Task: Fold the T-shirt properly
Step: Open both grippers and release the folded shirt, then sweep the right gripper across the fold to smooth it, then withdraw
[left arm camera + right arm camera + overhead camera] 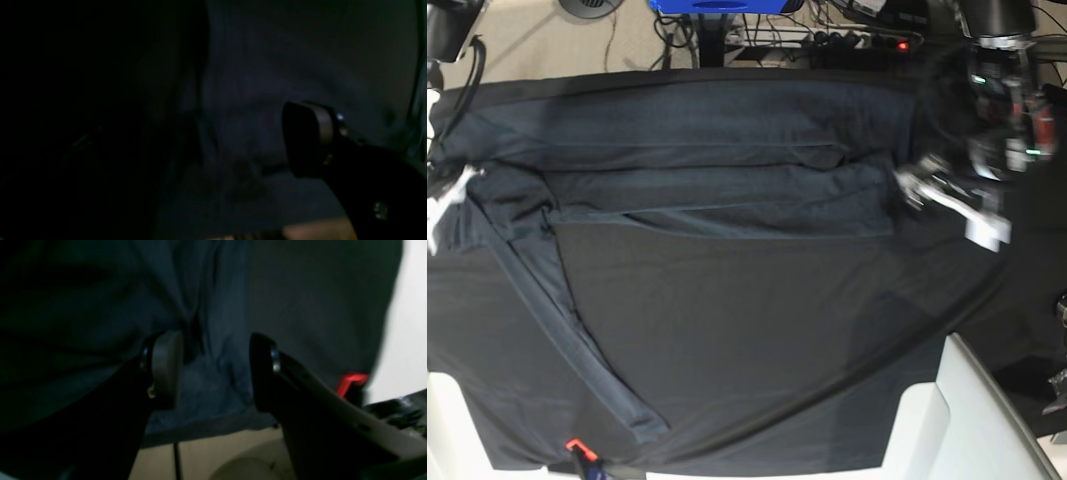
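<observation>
Right gripper (217,373) jaws apart astride T-shirt (717,190) fold; left gripper (907,185) at 3 o'clock, state unclear.

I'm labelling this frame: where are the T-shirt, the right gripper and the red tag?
T-shirt (727,300), base view, flat body panel.
Right gripper (217,370), right wrist view, gap between its open fingertips.
Red tag (350,380), right wrist view, its lit face.
</observation>
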`<state>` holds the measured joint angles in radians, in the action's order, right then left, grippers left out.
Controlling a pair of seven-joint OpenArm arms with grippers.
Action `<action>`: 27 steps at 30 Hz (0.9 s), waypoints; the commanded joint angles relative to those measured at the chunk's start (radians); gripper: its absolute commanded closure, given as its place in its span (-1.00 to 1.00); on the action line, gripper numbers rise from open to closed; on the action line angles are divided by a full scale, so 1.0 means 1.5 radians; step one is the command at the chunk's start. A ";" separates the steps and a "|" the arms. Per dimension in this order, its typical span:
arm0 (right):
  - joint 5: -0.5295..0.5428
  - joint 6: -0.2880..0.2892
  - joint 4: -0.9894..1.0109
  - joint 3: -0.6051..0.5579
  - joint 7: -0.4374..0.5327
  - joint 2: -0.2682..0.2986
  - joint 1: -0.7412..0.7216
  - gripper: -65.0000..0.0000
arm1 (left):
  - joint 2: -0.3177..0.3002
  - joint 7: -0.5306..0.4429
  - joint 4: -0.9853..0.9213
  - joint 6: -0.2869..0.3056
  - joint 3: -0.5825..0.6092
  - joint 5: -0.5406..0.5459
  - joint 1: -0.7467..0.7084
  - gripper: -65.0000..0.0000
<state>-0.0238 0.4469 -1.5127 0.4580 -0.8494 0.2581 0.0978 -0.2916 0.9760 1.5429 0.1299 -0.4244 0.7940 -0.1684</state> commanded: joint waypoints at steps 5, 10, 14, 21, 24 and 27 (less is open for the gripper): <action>0.002 0.000 -0.143 -0.045 0.006 -0.041 0.012 0.40 | -0.009 -0.007 0.076 0.004 -0.027 0.012 -0.019 -0.92; -0.001 0.000 -0.183 -0.194 0.006 -0.089 0.041 1.00 | 0.009 -0.011 0.064 0.004 -0.034 0.008 -0.039 0.32; -0.001 -0.002 -0.140 -0.311 0.006 -0.091 0.031 0.99 | 0.004 -0.009 0.050 0.004 -0.046 0.007 -0.044 1.00; -0.001 -0.004 -0.013 -0.378 0.006 -0.121 -0.046 0.99 | 0.007 -0.007 0.051 0.004 -0.120 0.010 -0.077 1.00; -0.001 -0.004 0.038 -0.380 0.006 -0.129 -0.076 0.99 | 0.008 -0.009 0.051 0.004 -0.128 0.009 -0.097 1.00; -0.001 -0.004 0.074 -0.382 0.006 -0.145 -0.099 0.99 | 0.005 -0.011 0.051 0.004 -0.129 0.006 -0.111 1.00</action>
<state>-0.0341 0.4362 -1.3838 -0.1154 -0.8574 0.0456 -0.0296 -0.2691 0.9760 1.6032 0.1307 -0.6102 0.7921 -0.3389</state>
